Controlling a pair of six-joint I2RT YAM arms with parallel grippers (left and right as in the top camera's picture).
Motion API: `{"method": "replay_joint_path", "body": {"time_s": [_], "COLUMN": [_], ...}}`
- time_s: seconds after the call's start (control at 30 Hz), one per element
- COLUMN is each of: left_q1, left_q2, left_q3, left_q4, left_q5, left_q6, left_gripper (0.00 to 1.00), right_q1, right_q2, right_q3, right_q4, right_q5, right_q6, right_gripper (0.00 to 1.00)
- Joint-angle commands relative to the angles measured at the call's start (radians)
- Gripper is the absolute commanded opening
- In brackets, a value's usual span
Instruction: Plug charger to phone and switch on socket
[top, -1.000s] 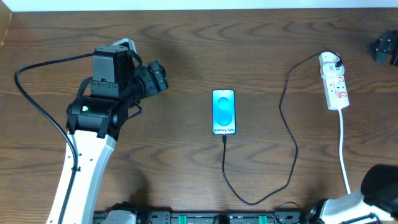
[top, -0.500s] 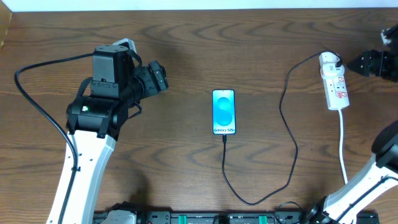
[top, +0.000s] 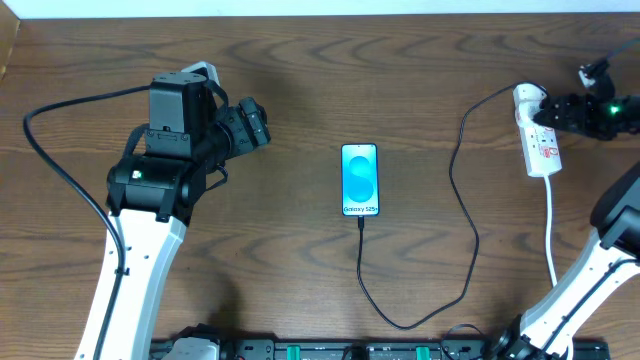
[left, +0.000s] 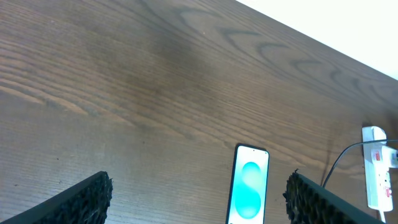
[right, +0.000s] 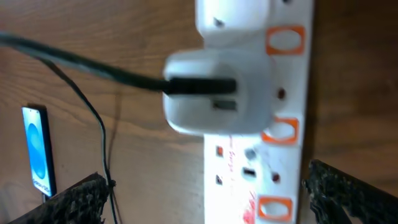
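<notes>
The phone (top: 360, 180) lies flat mid-table, its blue screen lit. The charger (top: 463, 200), a thin black cable, runs from the phone's bottom edge, loops toward the front, then climbs to a white plug (right: 217, 93) seated in the far end of the socket (top: 541, 137). My right gripper (top: 556, 110) hovers open just above that end of the socket (right: 267, 168), one finger (right: 348, 193) on each side of the strip, holding nothing. Far to the phone's left, my left gripper (top: 258, 128) hangs open and empty; its view shows the phone (left: 250, 186) between its fingertips (left: 74, 202).
The socket's white lead (top: 552, 240) runs to the front edge at the right. Orange-framed switches (right: 283, 130) line the strip's right side. A thick black arm cable (top: 60, 150) arcs at the far left. The table's back edge is close behind the socket.
My right arm has come in from the right edge and now hovers over the socket's far end. The left arm, phone and cable have not moved.
</notes>
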Motion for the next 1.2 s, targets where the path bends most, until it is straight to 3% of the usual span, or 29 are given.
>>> {"method": "replay_joint_path", "body": {"time_s": [0.0,0.53,1.17], "left_q1": [0.002,0.002,0.002], "left_q2": [-0.003,-0.003,-0.003], "left_q3": [0.002,0.002,0.002], "left_q4": [-0.003,-0.003,-0.003], "left_q5": [-0.010,-0.010,-0.010], "left_q6": [0.014,0.014,0.014], "left_gripper": [0.89,0.89,0.89], "right_q1": [0.034,0.076,0.080], "right_q2": [0.018,0.020,0.025], "right_q3": [0.007,0.007,-0.092], "right_q4": [0.033,0.062,0.135], "right_q5": [-0.013,0.066,0.065], "right_q6": [-0.021,0.108,0.139], "right_gripper": [0.99,0.99,0.99]}}
